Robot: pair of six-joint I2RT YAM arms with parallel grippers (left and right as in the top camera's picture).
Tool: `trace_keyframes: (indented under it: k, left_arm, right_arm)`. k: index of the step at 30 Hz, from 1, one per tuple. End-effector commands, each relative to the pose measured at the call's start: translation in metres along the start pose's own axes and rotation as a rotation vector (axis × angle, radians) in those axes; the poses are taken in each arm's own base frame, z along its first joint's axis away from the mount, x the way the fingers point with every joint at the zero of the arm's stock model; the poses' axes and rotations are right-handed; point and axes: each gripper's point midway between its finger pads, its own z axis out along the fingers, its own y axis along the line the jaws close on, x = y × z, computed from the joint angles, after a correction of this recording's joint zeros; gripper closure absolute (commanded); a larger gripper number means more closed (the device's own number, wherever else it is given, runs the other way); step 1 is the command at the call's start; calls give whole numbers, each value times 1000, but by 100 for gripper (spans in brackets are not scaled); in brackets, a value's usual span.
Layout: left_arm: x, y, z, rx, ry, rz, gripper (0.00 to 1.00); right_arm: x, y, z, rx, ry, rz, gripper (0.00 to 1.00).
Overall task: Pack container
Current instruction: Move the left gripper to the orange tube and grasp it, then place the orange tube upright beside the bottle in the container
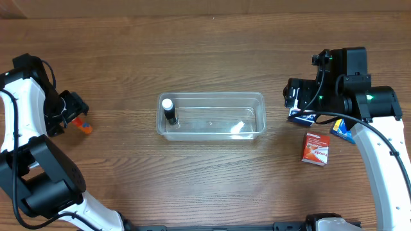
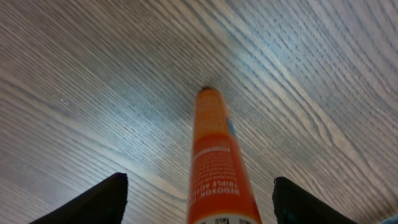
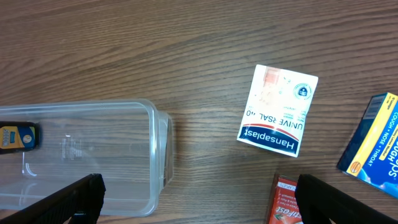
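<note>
From above, the container (image 1: 212, 95) sits in the middle of the wooden table (image 1: 205, 186), long side running left to right, with a small black bottle (image 1: 169, 111) with a white cap standing in its left end. Well to the left of the container, the left gripper (image 1: 76, 110) is low over an orange tube (image 1: 83, 126); I cannot read its fingers from up here. Just off the container's right end hangs the right gripper (image 1: 295, 99), a corner of a white packet (image 1: 300, 117) showing beneath it. A red box (image 1: 316, 149) lies further right of the container and nearer the front edge, and a blue box (image 1: 341, 128) lies just beyond that, partly under the arm. The left wrist camera shows only bare wood, with no container in sight: the tube stands upright between two dark fingers (image 2: 87, 202) spread wide, with a clear gap on each side, so that hand grips nothing. The right wrist camera has the container's rounded right end at lower left, the bottle's label just visible through the clear wall. The white packet, printed Hansaplast, lies flat a little to the right of the container, apart from it; the blue box is at the far right edge and the red box's corner pokes in at the bottom. Here too the fingers (image 3: 68, 202) stand wide apart and hold nothing.
</note>
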Motion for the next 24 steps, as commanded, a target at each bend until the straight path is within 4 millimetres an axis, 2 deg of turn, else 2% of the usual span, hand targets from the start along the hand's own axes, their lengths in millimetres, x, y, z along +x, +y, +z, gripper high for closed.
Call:
trace_keyframes:
  k: [1,10,11,13,15,17,19,20,21,23,24]
  left_arm:
    - [-4,-4,0,13,-15,11,42]
    - [-3,-5,0,13,-15,17,91]
    - [-2,-7,-1,13,-14,22,95]
    - [2,-13,-11,18,-25,40,96]
    - [8,-23,-33,37,-75,74,96]
    - [26,-43,-81,90,-185,143,96]
    - [47,-57,-117,136,-268,207,96]
    - [61,-66,-138,169,-320,249,96]
    - [83,-80,-166,225,-395,319,96]
    - [117,-98,-195,304,-465,412,96]
    - [140,-109,-204,345,-469,463,96]
  right_arm:
    - [-11,3,-10,-2,-44,-12,0]
    - [-11,3,-10,-2,-44,-12,0]
    - [-11,3,-10,-2,-44,-12,0]
    - [-11,3,-10,-2,-44,-12,0]
    - [-11,3,-10,-2,-44,-12,0]
    - [-11,3,-10,-2,-44,-12,0]
    - [-11,3,-10,-2,-44,-12,0]
    - [-11,3,-10,-2,-45,-12,0]
    - [-11,3,-10,-2,-45,-12,0]
    - [-11,3,-10,-2,-45,-12,0]
    - [-11,3,-10,-2,-45,-12,0]
